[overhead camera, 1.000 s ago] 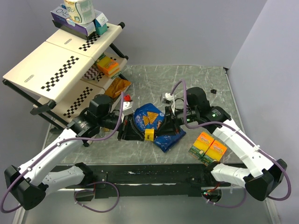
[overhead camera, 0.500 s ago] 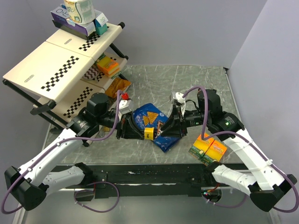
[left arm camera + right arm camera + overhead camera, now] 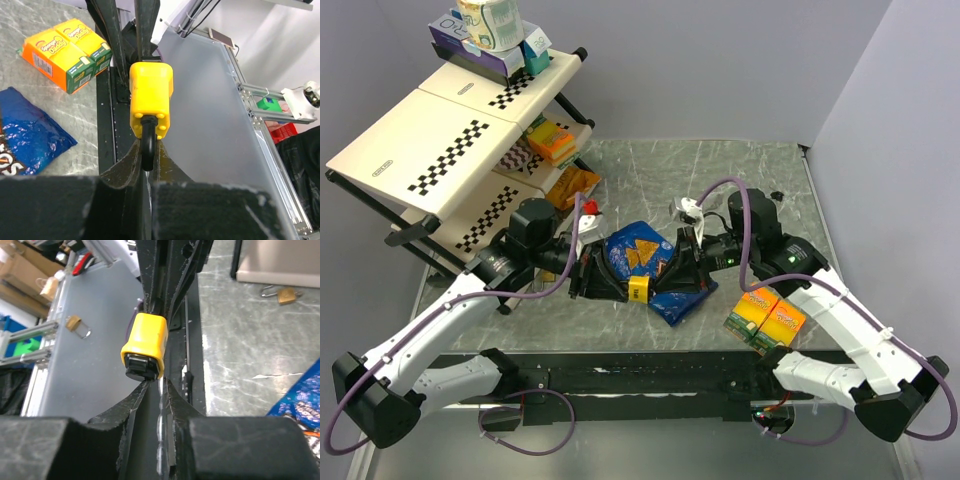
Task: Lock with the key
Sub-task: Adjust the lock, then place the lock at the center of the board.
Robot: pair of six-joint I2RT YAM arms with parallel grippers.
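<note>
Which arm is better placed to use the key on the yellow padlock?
Right. The right gripper faces the keyhole end of the yellow padlock, a thin metal piece, probably the key, in its grip. The left gripper is shut on the shackle, steadying it.

A yellow padlock [image 3: 638, 289] with a black shackle is pictured between the black left hand [image 3: 622, 289] and the black right hand [image 3: 658, 285], where a silver key [image 3: 161, 412] is glimpsed. A blue chip bag [image 3: 645, 250], orange-and-green boxes [image 3: 767, 318] and a cream, black-checkered shelf [image 3: 430, 140] are shown against a grey marbled table [image 3: 740, 180].
</note>
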